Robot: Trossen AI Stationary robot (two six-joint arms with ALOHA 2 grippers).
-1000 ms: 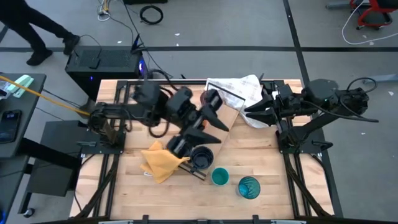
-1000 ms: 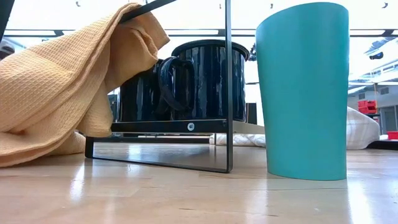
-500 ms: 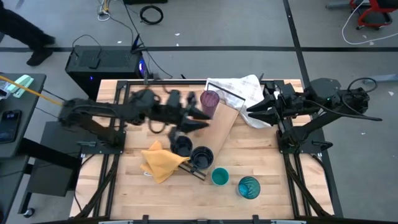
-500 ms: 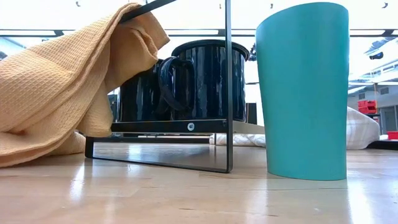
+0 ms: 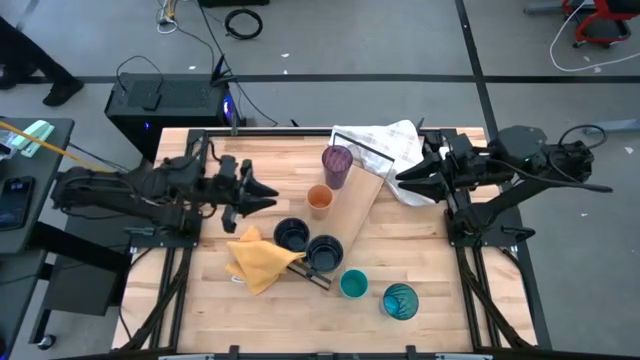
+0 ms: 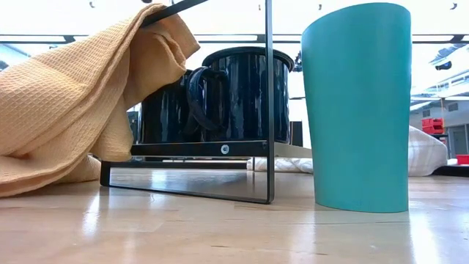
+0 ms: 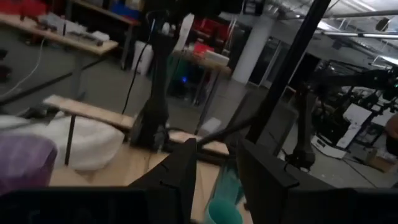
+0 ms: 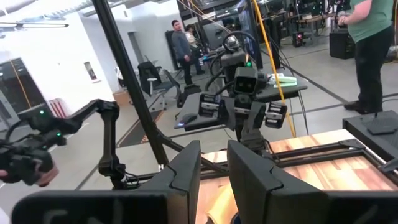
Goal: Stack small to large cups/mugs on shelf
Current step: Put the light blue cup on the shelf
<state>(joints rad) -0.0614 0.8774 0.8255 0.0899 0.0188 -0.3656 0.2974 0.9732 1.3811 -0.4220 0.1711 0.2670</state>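
The light-wood shelf plank point(image 5: 358, 200) lies slanted at mid-table. The purple tumbler point(image 5: 337, 165) and the small orange cup point(image 5: 320, 200) stand upright at its far-left side. Two navy mugs point(image 5: 292, 236) point(image 5: 324, 252) stand at its near end, above its dark end strip point(image 6: 190, 149) in the low view. The small teal cup point(image 5: 353, 285) and the patterned teal-blue tumbler point(image 5: 400, 300) stand on the table near the front edge. My left gripper point(image 5: 268, 191) is open, left of the orange cup and apart from it. My right gripper point(image 5: 400, 178) waits open by the towel.
A yellow cloth point(image 5: 258, 260) lies bunched left of the mugs and drapes over the shelf's thin metal frame point(image 6: 268, 110). A white checked towel point(image 5: 385, 148) lies at the far edge beside the plank. People stand in the room beyond the table.
My left gripper has drawn back from over the plank toward the table's left edge. The orange cup, hidden under that arm before, now stands uncovered beside the purple tumbler. The right arm has kept still.
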